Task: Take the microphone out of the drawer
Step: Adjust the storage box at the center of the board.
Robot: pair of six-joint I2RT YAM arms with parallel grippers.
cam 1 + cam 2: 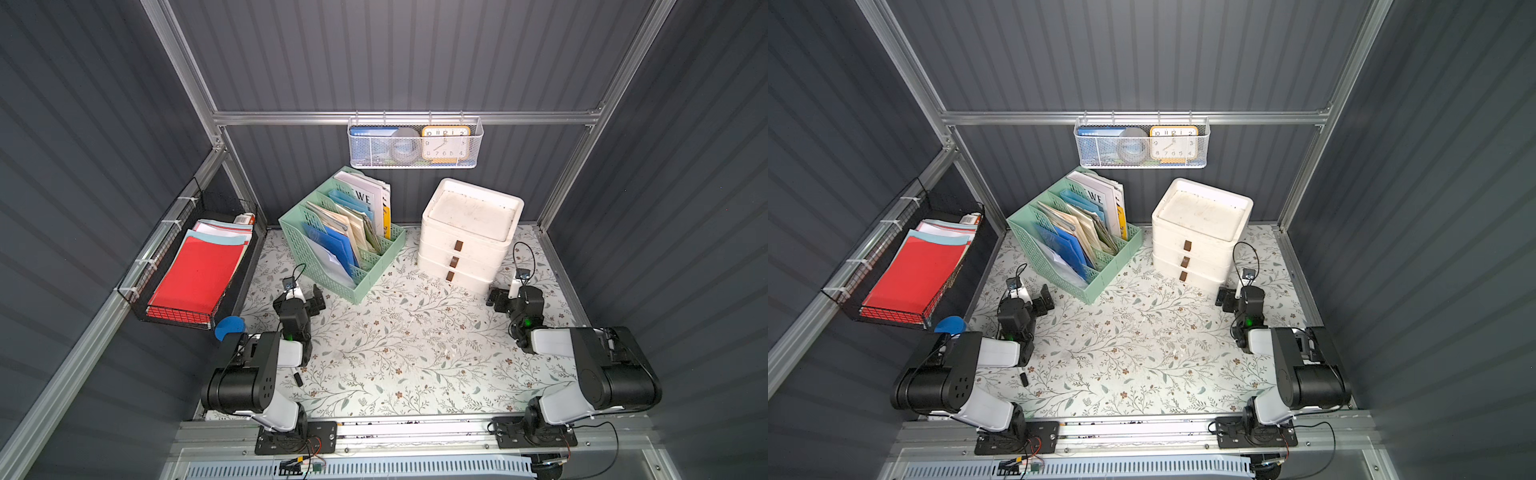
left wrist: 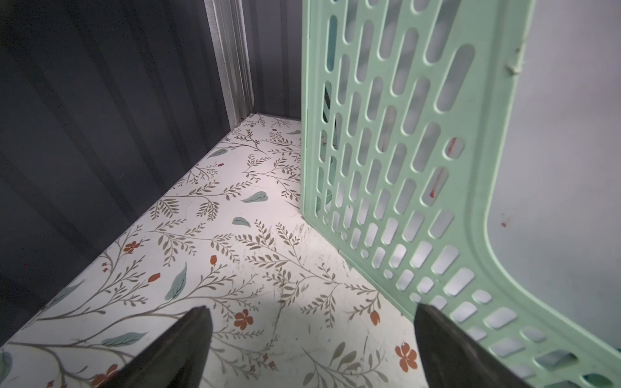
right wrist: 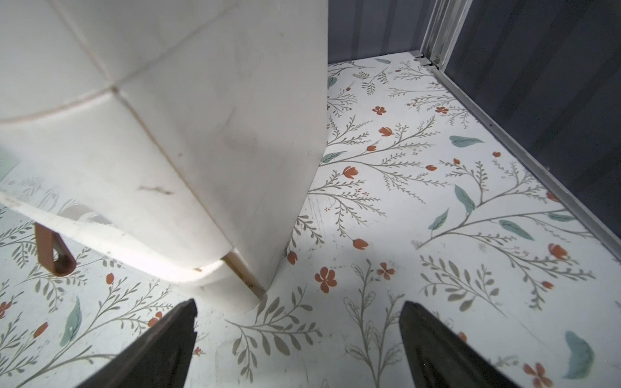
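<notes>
A white three-drawer unit (image 1: pixel 469 232) (image 1: pixel 1200 228) stands at the back right of the floral table, each drawer with a brown tab handle (image 1: pixel 454 262). All the drawers look shut, and the microphone is hidden. My right gripper (image 1: pixel 496 301) (image 1: pixel 1225 300) is low, just beside the unit's near right corner, open and empty. In the right wrist view the gripper (image 3: pixel 299 304) faces that corner (image 3: pixel 201 134), with the bottom handle (image 3: pixel 53 255) off to one side. My left gripper (image 1: pixel 318 297) (image 1: pixel 1045 297) (image 2: pixel 311 309) is open and empty by the green file rack.
A mint-green file rack (image 1: pixel 345 241) (image 2: pixel 403 168) full of papers stands at the back centre-left. A white mesh basket (image 1: pixel 415 143) with a clock hangs on the back rail. A black wire tray (image 1: pixel 195 274) of red paper hangs on the left wall.
</notes>
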